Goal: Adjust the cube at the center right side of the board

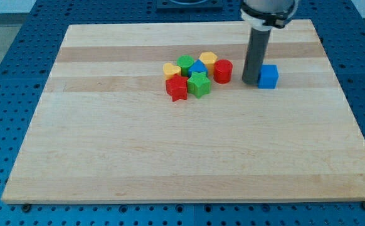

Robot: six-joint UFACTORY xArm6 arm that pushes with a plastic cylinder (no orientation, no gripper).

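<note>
A blue cube (269, 76) sits on the wooden board (189, 150) at the view's centre right. My tip (251, 81) rests on the board right against the cube's left side, seemingly touching it. The dark rod rises from there to the view's top. A red cylinder (223, 71) stands just left of my tip, a small gap away.
A tight cluster lies left of the red cylinder: a yellow block (208, 60), a green block (185, 63), a blue block (197, 68), a yellow heart (171, 69), a green star (199, 84) and a red star (177, 88).
</note>
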